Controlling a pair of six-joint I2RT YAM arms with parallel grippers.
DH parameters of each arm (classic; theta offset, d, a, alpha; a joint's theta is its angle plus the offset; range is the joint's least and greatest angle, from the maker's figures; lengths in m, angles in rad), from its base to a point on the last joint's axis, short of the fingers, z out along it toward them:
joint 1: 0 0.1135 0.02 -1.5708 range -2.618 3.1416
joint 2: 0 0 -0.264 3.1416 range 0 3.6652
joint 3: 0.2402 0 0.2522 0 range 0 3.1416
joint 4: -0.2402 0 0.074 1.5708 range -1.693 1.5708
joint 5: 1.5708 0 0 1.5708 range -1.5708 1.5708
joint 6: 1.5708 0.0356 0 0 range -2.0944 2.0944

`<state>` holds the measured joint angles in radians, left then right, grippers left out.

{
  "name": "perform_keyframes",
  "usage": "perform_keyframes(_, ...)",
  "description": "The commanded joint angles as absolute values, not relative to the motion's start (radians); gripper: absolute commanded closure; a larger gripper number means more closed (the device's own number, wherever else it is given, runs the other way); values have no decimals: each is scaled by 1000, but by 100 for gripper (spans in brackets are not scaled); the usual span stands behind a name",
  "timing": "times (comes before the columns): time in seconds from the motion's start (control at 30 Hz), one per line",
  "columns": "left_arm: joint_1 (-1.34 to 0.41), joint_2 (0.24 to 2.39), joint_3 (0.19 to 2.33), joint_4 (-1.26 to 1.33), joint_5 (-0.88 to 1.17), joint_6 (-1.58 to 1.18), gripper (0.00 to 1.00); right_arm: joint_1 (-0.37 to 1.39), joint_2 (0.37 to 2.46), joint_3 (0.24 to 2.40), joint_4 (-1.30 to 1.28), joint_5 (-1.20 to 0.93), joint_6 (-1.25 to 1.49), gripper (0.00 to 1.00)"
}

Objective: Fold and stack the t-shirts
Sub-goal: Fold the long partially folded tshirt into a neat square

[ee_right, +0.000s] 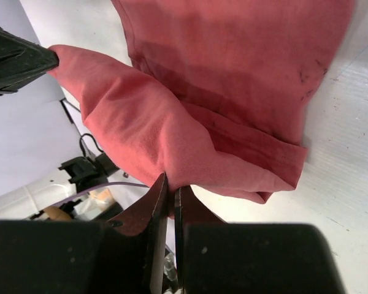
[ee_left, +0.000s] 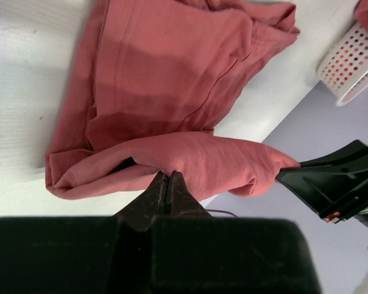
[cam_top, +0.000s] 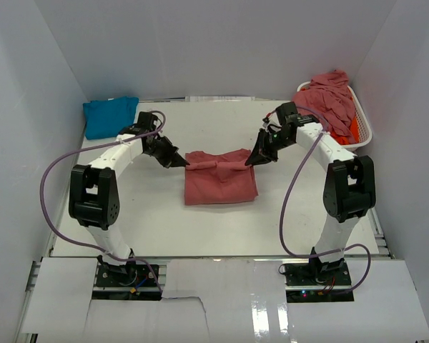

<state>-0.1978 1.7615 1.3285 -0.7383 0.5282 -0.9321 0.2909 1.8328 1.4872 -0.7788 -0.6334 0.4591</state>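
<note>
Top view: a rose-red t-shirt (cam_top: 220,182) lies at the centre. Its far edge is held by the left gripper (cam_top: 181,163) at 10 o'clock and the right gripper (cam_top: 253,160) at 2 o'clock.

Left wrist view: the fingers (ee_left: 148,205) are clamped together on a shirt fold.

Right wrist view: the fingers (ee_right: 146,211) pinch the same fabric.

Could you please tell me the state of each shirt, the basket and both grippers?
Rose-red t-shirt, centre: partly folded, far edge lifted and pinched at both ends.
Turquoise t-shirt: folded, flat in the far left corner.
Heap of rose-red t-shirts: crumpled, unfolded.
Orange t-shirt: crumpled, mostly hidden under the heap.
White basket: upright, overfull.
Left gripper: shut on the lifted edge.
Right gripper: shut on the same edge.
</note>
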Motion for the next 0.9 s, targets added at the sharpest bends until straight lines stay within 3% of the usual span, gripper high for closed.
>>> perform_keyframes(0.0,-173,1784,1373,-673,581,-1005,100,264,1847,1531,-736,-716,512,92)
perform_keyframes(0.43,-138,1939,1467,-601,644,-1123,100,170,1988,1534,-623,-841,673,92)
perform_keyframes(0.87,-114,1974,1486,-592,601,-1212,100,150,2158,1723,-617,-859,752,91)
